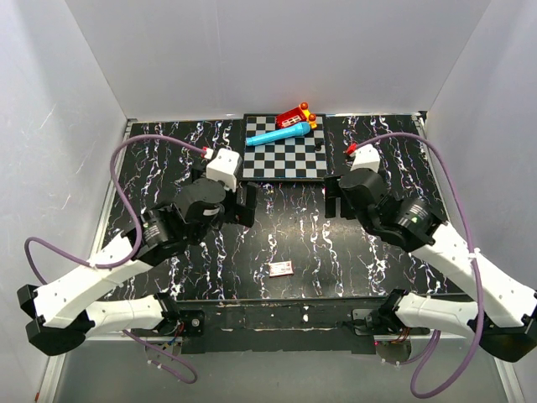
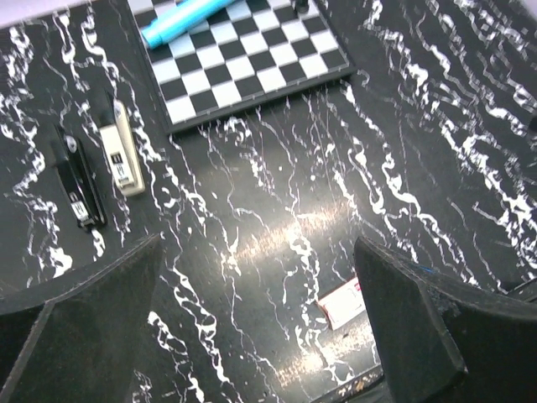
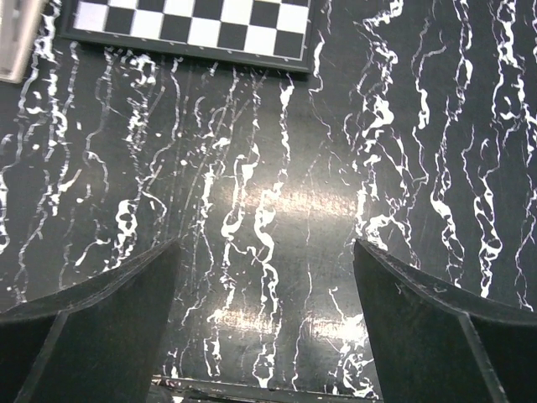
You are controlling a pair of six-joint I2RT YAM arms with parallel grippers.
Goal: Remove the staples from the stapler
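The stapler [image 2: 120, 151] lies flat on the black marbled table, left of the checkerboard's near corner, its pale metal top strip facing up. Its end also shows at the top left of the right wrist view [image 3: 15, 46]. In the top view my left arm hides it. My left gripper [image 2: 260, 336] is open and empty, hovering above the table to the right of and nearer than the stapler; it also shows in the top view [image 1: 243, 206]. My right gripper [image 3: 264, 327] is open and empty over bare table; it also shows in the top view [image 1: 333, 197].
A second, black stapler [image 2: 77, 180] lies just left of the pale one. A small pink-and-white box [image 1: 281, 269] lies near the front edge and shows by my left gripper's right finger [image 2: 342, 304]. A checkerboard [image 1: 285, 155] at the back holds a blue marker [image 1: 281, 134] and a red toy [image 1: 298, 116].
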